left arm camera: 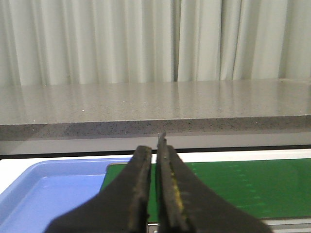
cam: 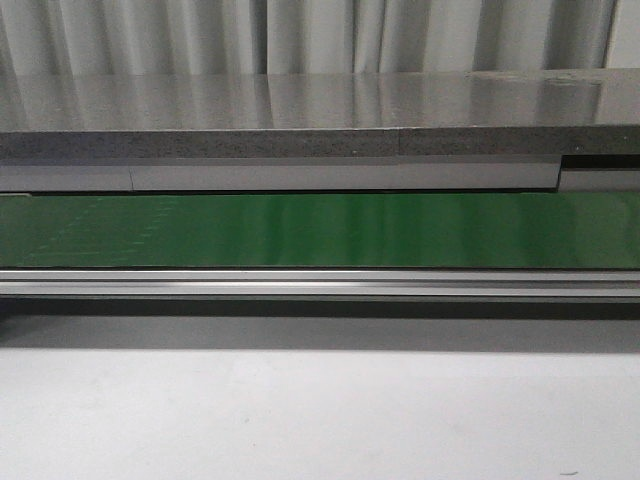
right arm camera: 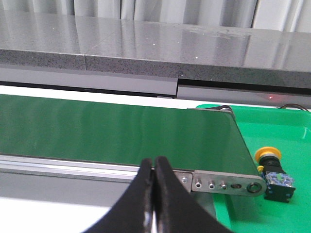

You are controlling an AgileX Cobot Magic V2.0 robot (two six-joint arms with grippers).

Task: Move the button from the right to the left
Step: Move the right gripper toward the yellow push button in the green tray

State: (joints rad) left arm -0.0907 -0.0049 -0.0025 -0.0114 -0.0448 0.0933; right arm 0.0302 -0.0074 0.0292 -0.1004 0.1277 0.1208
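The button (right arm camera: 273, 174), with a round yellow cap on a black blocky body, lies on its side in the green tray (right arm camera: 291, 131), just past the end of the green conveyor belt (right arm camera: 121, 131). My right gripper (right arm camera: 153, 162) is shut and empty, hovering near the belt's front rail, well short of the button. My left gripper (left arm camera: 154, 153) is shut with nothing in it, over the other end of the belt (left arm camera: 233, 187) beside a blue tray (left arm camera: 43, 194). In the front view the belt (cam: 320, 230) shows, but no gripper and no button.
A grey speckled counter (cam: 300, 140) runs behind the belt. An aluminium rail (cam: 320, 285) fronts the belt, with a metal end bracket (right arm camera: 223, 184) near the button. White tabletop (cam: 300, 420) lies in front. Curtains hang at the back.
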